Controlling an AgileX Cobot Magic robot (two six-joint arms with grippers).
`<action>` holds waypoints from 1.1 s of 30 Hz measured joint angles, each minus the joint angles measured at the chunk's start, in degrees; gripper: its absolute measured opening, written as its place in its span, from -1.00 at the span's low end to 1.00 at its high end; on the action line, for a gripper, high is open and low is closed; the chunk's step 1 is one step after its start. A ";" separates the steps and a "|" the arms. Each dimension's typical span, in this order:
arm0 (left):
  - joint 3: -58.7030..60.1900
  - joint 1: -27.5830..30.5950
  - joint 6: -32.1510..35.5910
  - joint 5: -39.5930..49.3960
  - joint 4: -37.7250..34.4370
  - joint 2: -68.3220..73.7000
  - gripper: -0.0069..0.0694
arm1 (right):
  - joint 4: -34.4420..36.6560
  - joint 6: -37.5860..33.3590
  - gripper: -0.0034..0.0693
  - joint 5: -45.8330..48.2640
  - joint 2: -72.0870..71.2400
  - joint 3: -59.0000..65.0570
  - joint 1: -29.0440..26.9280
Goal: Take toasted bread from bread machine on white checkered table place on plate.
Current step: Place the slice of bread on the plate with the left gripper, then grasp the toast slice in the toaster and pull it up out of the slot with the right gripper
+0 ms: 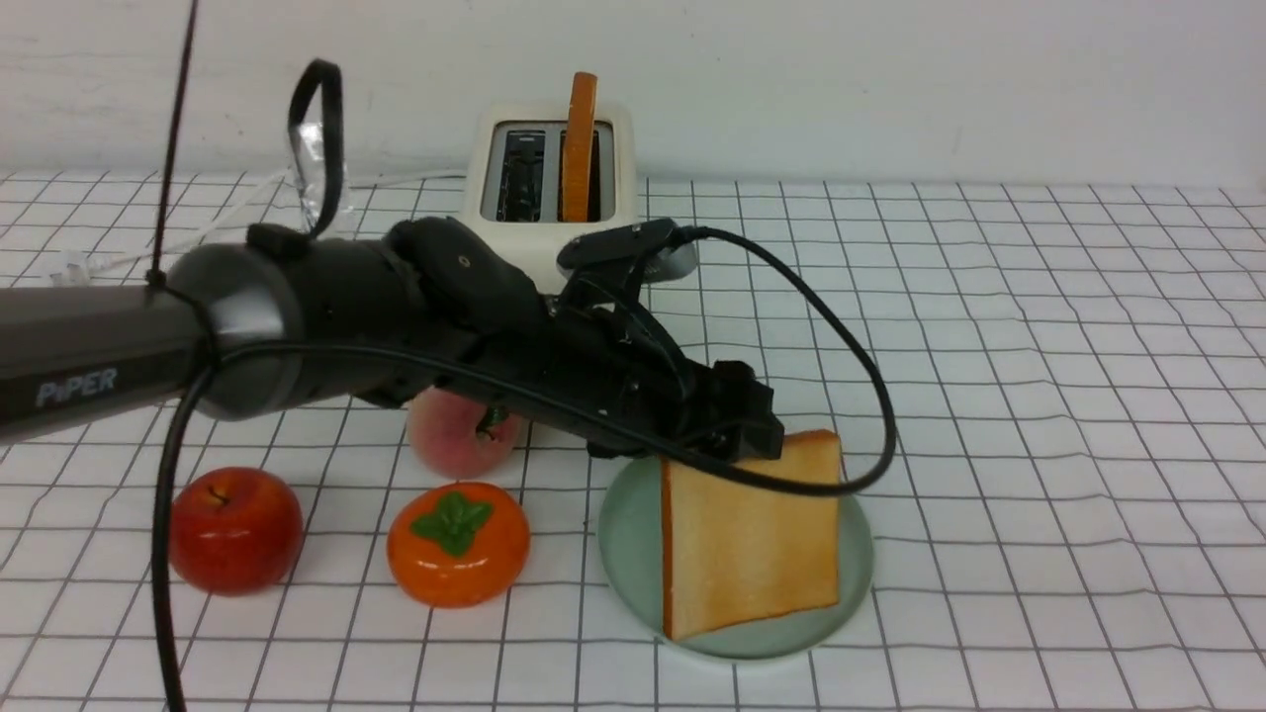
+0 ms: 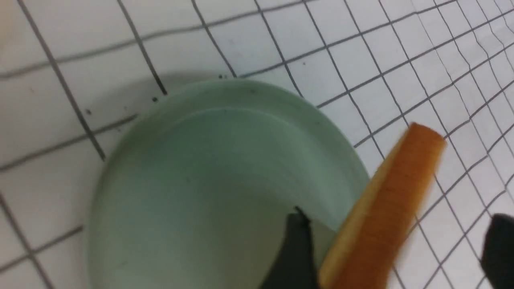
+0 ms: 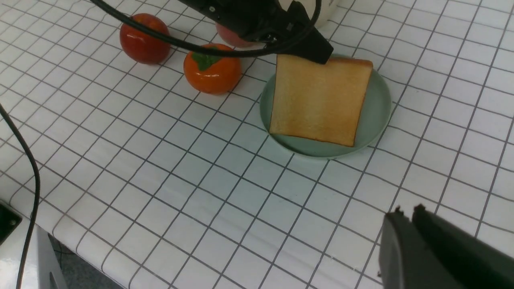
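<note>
One slice of toasted bread (image 1: 752,544) leans on the mint-green plate (image 1: 628,534), lower edge on the plate, upper crust edge up by my left gripper (image 1: 762,445). In the left wrist view the jaws stand wide apart with the blurred orange crust (image 2: 393,200) between them, near one finger (image 2: 297,249) and well clear of the other, above the plate (image 2: 200,180). A second slice (image 1: 579,138) stands in a slot of the cream bread machine (image 1: 549,242) at the back. My right gripper (image 3: 405,212) is shut and empty above the checkered table (image 3: 200,160); the toast (image 3: 321,100) on the plate (image 3: 377,108) shows there too.
A red apple (image 1: 235,529), an orange persimmon (image 1: 457,544) and a peach (image 1: 463,435) sit left of the plate, under my left arm. The toaster's white cord (image 1: 198,232) runs off to the back left. The table's near edge (image 3: 60,241) shows in the right wrist view.
</note>
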 joint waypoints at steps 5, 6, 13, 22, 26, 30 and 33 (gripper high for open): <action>0.00 0.00 0.00 -1.66 4.50 -3.58 0.91 | 0.00 0.00 -0.79 0.00 0.00 0.00 0.00; 0.00 0.00 0.00 -1.78 4.73 -4.08 0.91 | 0.00 0.00 -0.79 0.00 0.00 0.00 0.00; 0.05 0.00 0.00 -4.54 10.58 -16.09 0.31 | -0.05 0.00 -0.79 0.00 0.00 0.00 0.00; 1.08 -0.03 -10.39 6.51 24.90 -34.36 -0.85 | -0.17 1.85 -0.79 0.00 5.95 0.00 0.00; 6.18 -0.03 -24.08 6.40 38.80 -43.83 -0.85 | 1.11 2.69 -0.79 -0.86 11.13 0.00 0.00; 12.71 -0.03 -38.93 6.01 51.13 -53.89 -0.85 | 3.69 2.81 -0.79 -4.19 16.99 0.00 0.00; 16.49 -0.03 -45.28 6.14 56.23 -58.79 -0.85 | 6.12 2.56 -0.79 -5.74 20.86 0.00 0.00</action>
